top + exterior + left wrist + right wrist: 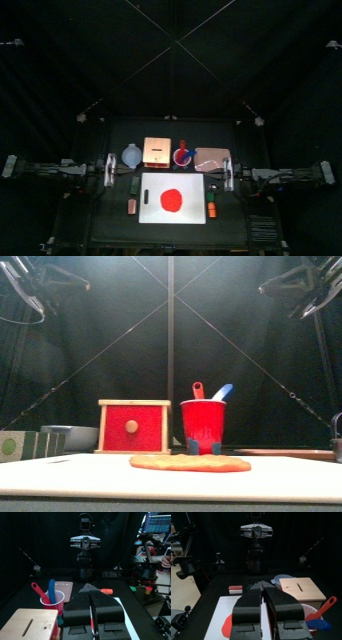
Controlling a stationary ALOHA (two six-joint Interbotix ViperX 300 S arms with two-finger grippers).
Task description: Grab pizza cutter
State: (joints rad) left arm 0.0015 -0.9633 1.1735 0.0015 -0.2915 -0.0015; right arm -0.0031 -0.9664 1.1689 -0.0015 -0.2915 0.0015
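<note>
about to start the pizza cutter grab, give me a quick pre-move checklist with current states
1. Red cup upright beside the red-fronted wooden box: ok.
2. Red and blue handles stand in the cup; which one is the pizza cutter: cannot tell.
3. Left gripper shut and empty: ok.
4. Right gripper shut and empty, must open before grasping: not ok.
5. Both arms back at the table's sides, clear of the cup: ok.
6. Pizza flat on the white board: ok.

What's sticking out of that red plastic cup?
The red plastic cup holds two utensil handles, one red handle and one blue handle, rising above its rim. Their working ends sit down inside the cup, hidden by its wall, so which tool each is cannot be told.
</note>
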